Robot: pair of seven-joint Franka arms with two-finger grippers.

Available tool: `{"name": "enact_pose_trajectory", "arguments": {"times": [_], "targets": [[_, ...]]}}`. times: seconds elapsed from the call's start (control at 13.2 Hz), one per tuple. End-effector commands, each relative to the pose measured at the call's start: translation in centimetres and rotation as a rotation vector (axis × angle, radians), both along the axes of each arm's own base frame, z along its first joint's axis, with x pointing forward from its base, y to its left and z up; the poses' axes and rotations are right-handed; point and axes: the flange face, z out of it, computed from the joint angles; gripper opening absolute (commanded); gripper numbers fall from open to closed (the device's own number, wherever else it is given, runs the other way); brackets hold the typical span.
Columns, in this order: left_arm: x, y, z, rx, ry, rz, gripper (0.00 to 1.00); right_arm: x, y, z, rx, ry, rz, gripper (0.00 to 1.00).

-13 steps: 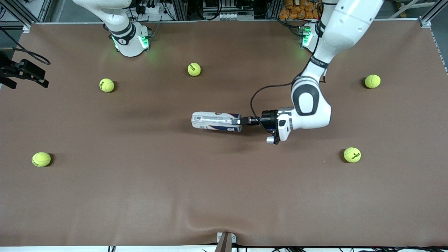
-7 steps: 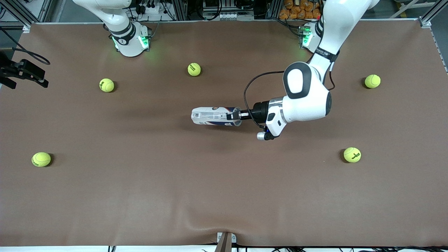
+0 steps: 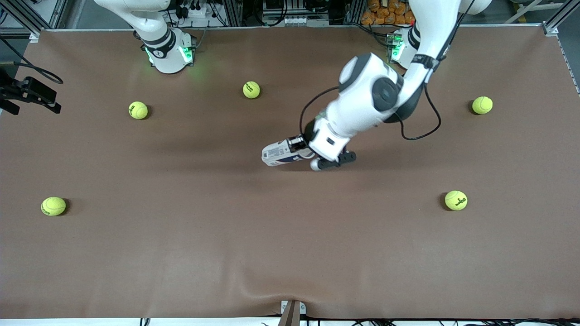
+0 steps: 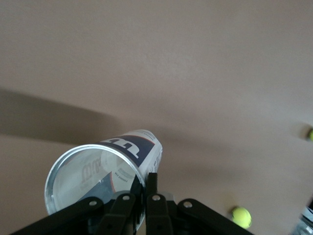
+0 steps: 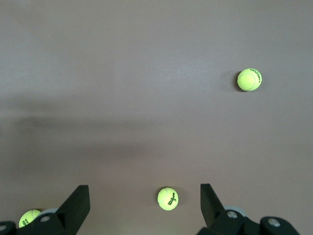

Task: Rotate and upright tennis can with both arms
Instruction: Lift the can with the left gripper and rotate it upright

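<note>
Left hand (image 3: 302,146) clamped on rim of tennis can (image 3: 282,154), one finger inside the open mouth, one outside on the wall, as seen in left wrist view (image 4: 146,196). Can (image 4: 105,178) mid-worktop, tilted: open rimmed end raised toward left arm's side, closed end low; whether it touches brown worktop (image 3: 181,235), or how far above it is, not clear. Empty inside, no balls. Right hand (image 5: 142,205) wide apart, holding nothing, parked high over worktop near right arm's end, waiting; its wrist view and front view show it.

Progress, judged: grasp done, tipping-up partway, roughly mid-task. Not yet vertical. Left to do: finish swing to upright, seat base flat, let go without toppling. Right arm not yet helping, likely needed to steady the body. Rim pinch is thin, slip or twist risk.

Five tennis balls (image 3: 138,110) scattered well apart from can, none in the way.
</note>
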Motion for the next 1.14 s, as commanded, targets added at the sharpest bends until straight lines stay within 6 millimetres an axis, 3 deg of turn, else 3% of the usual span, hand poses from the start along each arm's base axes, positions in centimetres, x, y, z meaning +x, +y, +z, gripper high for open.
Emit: {"name": "enact_pose_trajectory", "arguments": {"times": [0.0,0.15,0.53,0.83,0.98,1.06], "targets": [[-1.4,-2.2,2.0,0.101,-0.015,0.011,0.0,-0.8,-0.2,0.5,-0.006,-0.01,-0.001,1.0],[-3.4,-4.0,1.9,0.192,-0.041,-0.002,0.0,-0.8,-0.3,0.5,-0.006,-0.01,-0.002,1.0],[-4.8,-8.4,-1.5,0.423,-0.049,0.021,0.0,-0.8,-0.3,0.5,-0.006,-0.01,-0.002,1.0],[-6.7,-9.5,-2.8,0.506,-0.035,0.008,0.0,-0.8,-0.3,0.5,-0.006,-0.01,-0.002,1.0],[-7.9,-10.7,-5.2,0.545,-0.033,0.03,0.0,-0.8,-0.3,0.5,-0.006,-0.01,-0.002,1.0],[-8.1,-10.9,-5.3,0.562,-0.054,0.032,0.0,-0.8,-0.3,0.5,-0.006,-0.01,-0.002,1.0]]}}
